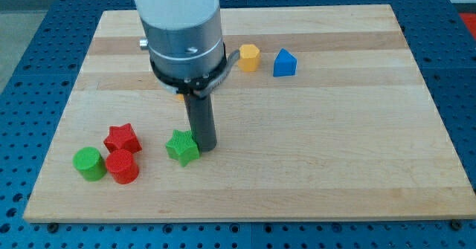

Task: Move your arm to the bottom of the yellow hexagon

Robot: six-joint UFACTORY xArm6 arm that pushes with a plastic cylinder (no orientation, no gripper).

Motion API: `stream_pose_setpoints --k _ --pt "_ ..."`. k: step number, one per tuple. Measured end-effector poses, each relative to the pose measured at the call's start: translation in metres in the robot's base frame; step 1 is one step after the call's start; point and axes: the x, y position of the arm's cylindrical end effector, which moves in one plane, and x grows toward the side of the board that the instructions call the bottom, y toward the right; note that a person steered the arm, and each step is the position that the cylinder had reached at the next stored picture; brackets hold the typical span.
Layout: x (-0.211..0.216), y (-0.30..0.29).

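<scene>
Gripper there is none on this arm for you to read as open or closed: it ends in a dark rod, and my tip (206,146) rests on the tabletop (335,145) just beside the green star (182,147), on that star's right.

The yellow hexagon (249,57) sits well apart from the tip, toward the view's top and a little right of centre, with the blue block (284,63) just beside it on its right. So you can judge the task barely begun: the tip must travel up and rightward and stop just below the hexagon.

Counting from the left: one green cylinder (88,163), one red star (122,138), one red cylinder (122,166), one green star, one yellow hexagon, one blue block. Something small and orange peeks out under the arm; you cannot tell what.
</scene>
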Motion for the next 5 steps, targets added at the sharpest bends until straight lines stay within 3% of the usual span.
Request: stream_pose_setpoints --k 1,4,5 --pt "0.02 -0.003" --pt "0.022 -0.065" --pt "0.022 -0.042"
